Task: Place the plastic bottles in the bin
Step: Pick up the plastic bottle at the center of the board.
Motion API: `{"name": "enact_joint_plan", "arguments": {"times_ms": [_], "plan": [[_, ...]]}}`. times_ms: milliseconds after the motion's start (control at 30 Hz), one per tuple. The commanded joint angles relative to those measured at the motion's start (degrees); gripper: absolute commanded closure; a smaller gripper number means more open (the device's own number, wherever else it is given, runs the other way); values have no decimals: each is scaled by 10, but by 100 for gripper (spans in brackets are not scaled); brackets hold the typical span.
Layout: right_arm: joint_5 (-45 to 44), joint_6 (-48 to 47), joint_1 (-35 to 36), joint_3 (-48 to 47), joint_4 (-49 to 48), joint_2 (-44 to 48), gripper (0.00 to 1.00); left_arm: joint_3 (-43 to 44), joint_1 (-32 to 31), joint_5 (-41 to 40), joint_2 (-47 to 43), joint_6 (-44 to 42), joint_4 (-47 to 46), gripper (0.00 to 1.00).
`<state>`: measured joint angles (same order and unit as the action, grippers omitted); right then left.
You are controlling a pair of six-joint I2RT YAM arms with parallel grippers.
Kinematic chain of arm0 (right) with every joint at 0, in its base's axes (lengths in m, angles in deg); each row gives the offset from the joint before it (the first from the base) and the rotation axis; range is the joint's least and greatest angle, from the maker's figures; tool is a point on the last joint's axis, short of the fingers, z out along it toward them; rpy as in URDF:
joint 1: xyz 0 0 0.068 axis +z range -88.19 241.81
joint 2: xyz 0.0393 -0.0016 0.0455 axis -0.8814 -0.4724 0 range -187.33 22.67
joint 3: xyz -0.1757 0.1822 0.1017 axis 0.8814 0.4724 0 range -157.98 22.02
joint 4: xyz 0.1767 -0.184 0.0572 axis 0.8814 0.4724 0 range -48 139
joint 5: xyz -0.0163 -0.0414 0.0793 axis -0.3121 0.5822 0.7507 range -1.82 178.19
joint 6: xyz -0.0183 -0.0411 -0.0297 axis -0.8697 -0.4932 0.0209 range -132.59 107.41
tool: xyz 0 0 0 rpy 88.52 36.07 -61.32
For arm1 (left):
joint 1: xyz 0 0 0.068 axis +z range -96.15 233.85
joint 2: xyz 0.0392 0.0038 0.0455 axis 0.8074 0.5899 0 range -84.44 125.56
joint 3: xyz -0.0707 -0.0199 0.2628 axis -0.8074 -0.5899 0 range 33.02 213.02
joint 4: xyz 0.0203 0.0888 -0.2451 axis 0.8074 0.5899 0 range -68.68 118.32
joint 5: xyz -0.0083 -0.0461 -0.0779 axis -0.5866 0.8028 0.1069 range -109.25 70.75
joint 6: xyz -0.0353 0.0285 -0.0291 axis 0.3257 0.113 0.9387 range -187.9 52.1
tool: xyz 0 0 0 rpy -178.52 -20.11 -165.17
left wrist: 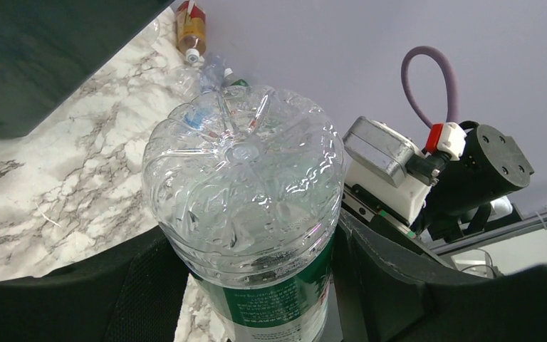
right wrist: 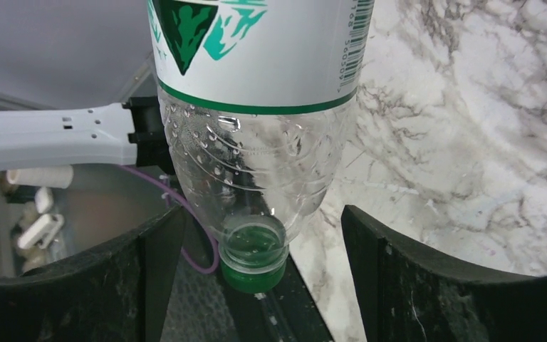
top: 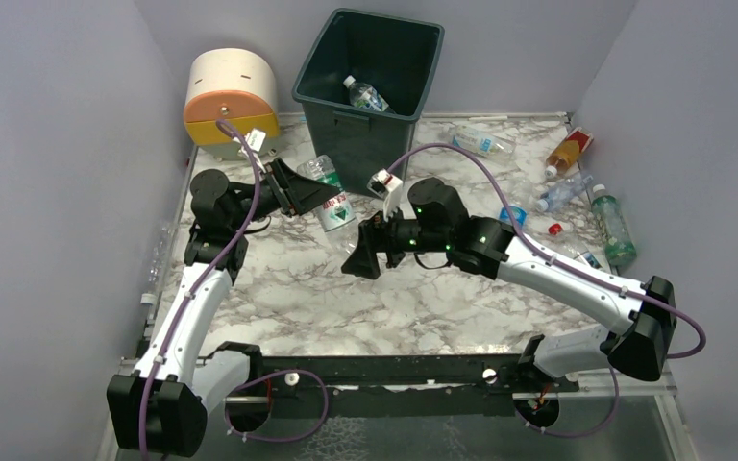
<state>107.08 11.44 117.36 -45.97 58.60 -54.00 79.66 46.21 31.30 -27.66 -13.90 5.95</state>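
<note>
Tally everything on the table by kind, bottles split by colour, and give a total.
Bin: 1
Drawer unit: 1
Clear bottles: at least 5 (those on the right overlap, so the count is not exact)
Orange bottle: 1
Green bottle: 1
Total: at least 9

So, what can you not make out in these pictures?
Top view: the right gripper hides the bottle's cap.
Right wrist view: the top edge cuts off the bottle's base.
Left wrist view: the bottom edge cuts off its label.
Top view: the bin's near wall hides part of its floor.
</note>
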Motion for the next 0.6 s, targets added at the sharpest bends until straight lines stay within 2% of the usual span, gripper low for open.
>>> {"name": "enact_joint_plan", "arguments": {"times_ms": [0, 33, 67, 333, 567], "plan": [[-31, 2, 3, -12, 7, 16, 9, 23, -4, -3, 4, -5, -19, 31], [-35, 1, 3, -11, 11, 20, 3, 32, -4, -4, 9, -7, -20, 31], [-40, 2, 3, -9, 15, 24, 0, 39, -3, -5, 13, -8, -21, 31], [-101, 7, 3, 12, 58, 85, 1, 107, -4, -10, 66, -14, -37, 31], [-142, 21, 3, 62, 89, 143, 1, 241, -4, -17, 151, -32, -43, 31]]}}
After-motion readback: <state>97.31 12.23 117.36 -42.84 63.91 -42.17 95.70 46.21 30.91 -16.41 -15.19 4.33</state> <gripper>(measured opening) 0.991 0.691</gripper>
